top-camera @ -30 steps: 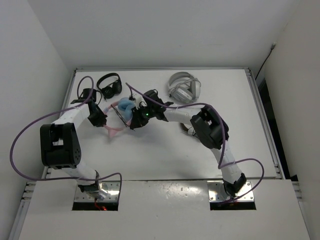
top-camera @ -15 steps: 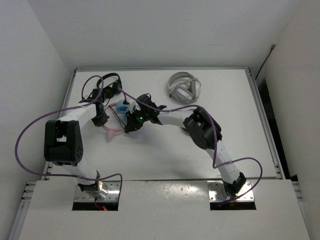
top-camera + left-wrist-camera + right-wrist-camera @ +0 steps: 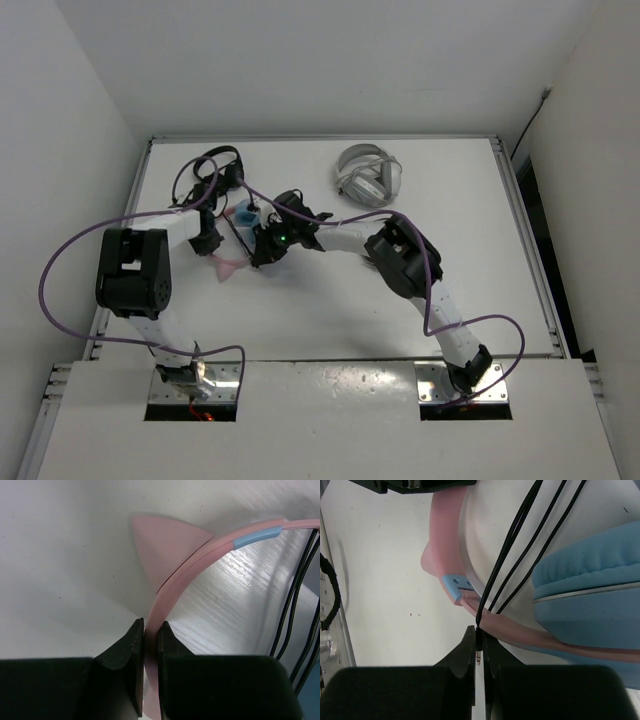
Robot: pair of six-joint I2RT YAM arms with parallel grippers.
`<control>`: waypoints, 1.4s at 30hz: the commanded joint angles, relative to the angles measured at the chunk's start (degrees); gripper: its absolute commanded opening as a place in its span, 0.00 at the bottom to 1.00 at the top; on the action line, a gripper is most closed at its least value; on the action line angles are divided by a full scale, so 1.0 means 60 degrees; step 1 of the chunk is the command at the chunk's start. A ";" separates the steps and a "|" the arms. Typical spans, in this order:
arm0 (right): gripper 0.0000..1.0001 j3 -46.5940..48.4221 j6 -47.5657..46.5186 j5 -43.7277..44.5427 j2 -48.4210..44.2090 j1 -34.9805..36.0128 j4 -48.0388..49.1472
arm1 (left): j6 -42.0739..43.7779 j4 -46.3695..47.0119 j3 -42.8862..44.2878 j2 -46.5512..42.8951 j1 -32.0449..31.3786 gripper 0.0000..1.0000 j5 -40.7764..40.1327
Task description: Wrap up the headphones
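Note:
The headphones lie at the table's left middle: a light-blue ear cup (image 3: pixel 243 213), (image 3: pixel 590 575) and a pink headband (image 3: pixel 224 264), (image 3: pixel 200 560), (image 3: pixel 445 540). My left gripper (image 3: pixel 212 240), (image 3: pixel 150 645) is shut on the pink headband. My right gripper (image 3: pixel 262 247), (image 3: pixel 479 647) is shut on the plug end of the thin black cable (image 3: pixel 520 545), whose strands run across the headband. The cable also shows at the right edge of the left wrist view (image 3: pixel 295 600).
A small black pair of headphones (image 3: pixel 222 170) lies at the back left, close to my left arm. A grey-white pair (image 3: pixel 368 175) lies at the back middle. Purple arm hoses (image 3: pixel 60 270) loop over the left side. The table's left edge (image 3: pixel 140 200) is near.
Both grippers have come down a little with the headphones. The ear cup is now more hidden between the two wrists. The left arm has folded closer to the black pair.

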 commanded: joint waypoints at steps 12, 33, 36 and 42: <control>0.32 -0.0699 -0.0506 -0.0341 -0.0954 0.0632 -0.0271 | 0.0149 0.0668 0.0213 0.0572 0.0260 0.18 -0.0368; 0.59 -0.1035 -0.4432 0.1166 -0.5392 -0.0553 -0.4138 | 0.1804 0.0302 0.0214 -0.1329 -0.0661 0.71 0.1259; 0.77 -0.1226 -0.4607 0.1794 -0.6139 -0.0934 -0.4459 | 0.1980 0.0096 -0.0020 -0.2486 -0.1014 0.74 0.1258; 0.89 -0.2191 -0.5122 0.2646 -0.7618 -0.2397 -0.4636 | 0.3542 -0.0605 0.0300 -0.4173 -0.1102 0.99 0.1942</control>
